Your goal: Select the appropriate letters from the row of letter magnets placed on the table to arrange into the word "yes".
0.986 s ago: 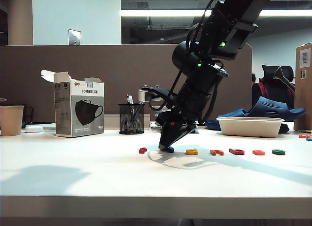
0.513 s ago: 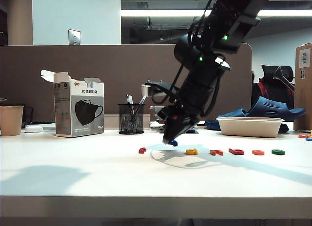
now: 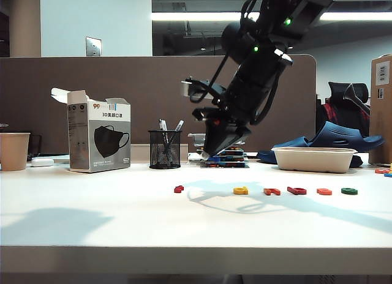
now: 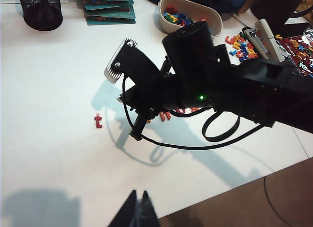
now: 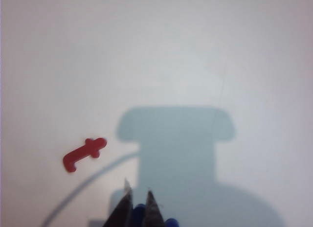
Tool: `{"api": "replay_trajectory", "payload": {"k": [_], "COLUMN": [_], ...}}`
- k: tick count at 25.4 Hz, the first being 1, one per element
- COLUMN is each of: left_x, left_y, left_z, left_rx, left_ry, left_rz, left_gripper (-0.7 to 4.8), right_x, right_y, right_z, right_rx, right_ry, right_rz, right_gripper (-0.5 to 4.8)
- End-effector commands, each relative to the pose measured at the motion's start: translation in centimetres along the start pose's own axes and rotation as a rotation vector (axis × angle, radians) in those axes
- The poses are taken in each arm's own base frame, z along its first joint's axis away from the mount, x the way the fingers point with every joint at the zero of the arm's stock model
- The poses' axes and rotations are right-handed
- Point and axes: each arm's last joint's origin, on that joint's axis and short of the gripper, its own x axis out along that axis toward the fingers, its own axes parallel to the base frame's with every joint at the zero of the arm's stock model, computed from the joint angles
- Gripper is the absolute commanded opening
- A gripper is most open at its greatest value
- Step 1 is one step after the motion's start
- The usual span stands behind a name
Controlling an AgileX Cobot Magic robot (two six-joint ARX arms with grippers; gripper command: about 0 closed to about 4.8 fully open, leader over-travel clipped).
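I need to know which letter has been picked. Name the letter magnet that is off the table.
The blue letter, pinched in the right tool above the table. The dark red, yellow and other letters lie flat in the row.

you get a bright white table [image 3: 92,223] lit by the ceiling strip light [image 3: 202,16] behind, so the arm reads as a near silhouette. soft grey shadows pool under it. the right wrist view is hazy and overexposed, its red letter [image 5: 83,154] soft-edged; the left wrist view stays sharp.
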Motion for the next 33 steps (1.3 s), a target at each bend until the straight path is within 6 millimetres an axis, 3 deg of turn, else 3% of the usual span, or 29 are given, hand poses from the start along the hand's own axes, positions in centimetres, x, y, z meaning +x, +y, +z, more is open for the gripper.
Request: {"api": "replay_trajectory", "payload": {"k": [1,15,27,33], "left_x": [-0.1,-0.1,-0.1,-0.1], "left_y": [0.0,-0.1,-0.1,-0.1], "left_z": [0.1,0.3,0.3,0.3], "left_rx": [-0.003,-0.009,-0.009,-0.010], "left_ry": [-0.010,-0.025,-0.026,-0.029], "left_rz": [-0.002,-0.012,-0.013,-0.014], "left_gripper": [-0.05,-0.05,-0.05,-0.05], "right_x": [-0.6,-1.6,-4.2,-4.4], "right_y": [0.3,2.5,3.1,4.5], "right_z": [0.0,-0.1,0.2,0.0], "right_rx": [0.036,0.112,0.215,0.224], "right_ry": [0.031,0.124,0.152,0.202], "right_rz": [0.013,0.058,0.054,0.050], "right_gripper": [-0.02,-0.02,-0.02,-0.02]}}
